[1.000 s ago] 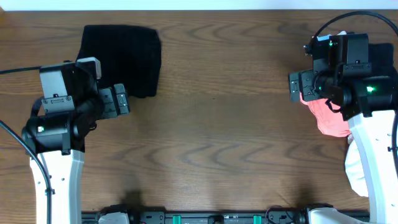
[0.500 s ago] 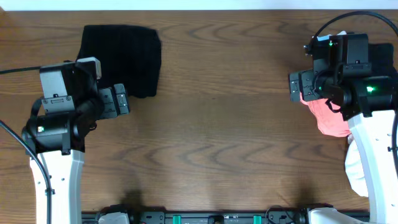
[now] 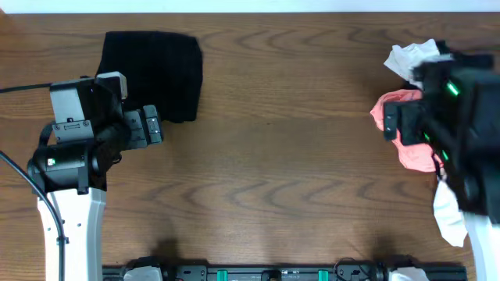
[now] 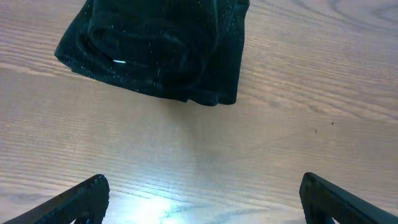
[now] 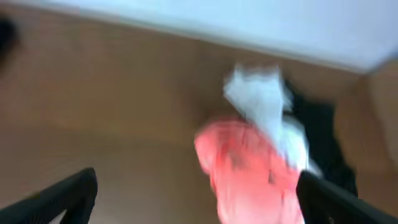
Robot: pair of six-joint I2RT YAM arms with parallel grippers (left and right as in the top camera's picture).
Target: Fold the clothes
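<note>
I am holding the left hand (image 3: 160, 126) wide open and empty beside the folded black garment (image 3: 152, 74) near the tabletop's (image 3: 273, 164) far-left corner, while aiming the right hand (image 5: 196, 190), equally spread and empty, at the unfolded pile (image 3: 414, 148) by the far-right corner for pickup.

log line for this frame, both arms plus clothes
left gripper open, empty, near folded black garment | right gripper open, view blurred, by pink garment and white garment

Folded garment (image 3: 152, 74) back left on table (image 3: 273, 156), heaped clothes (image 3: 418, 156) at right (well apart)
</note>
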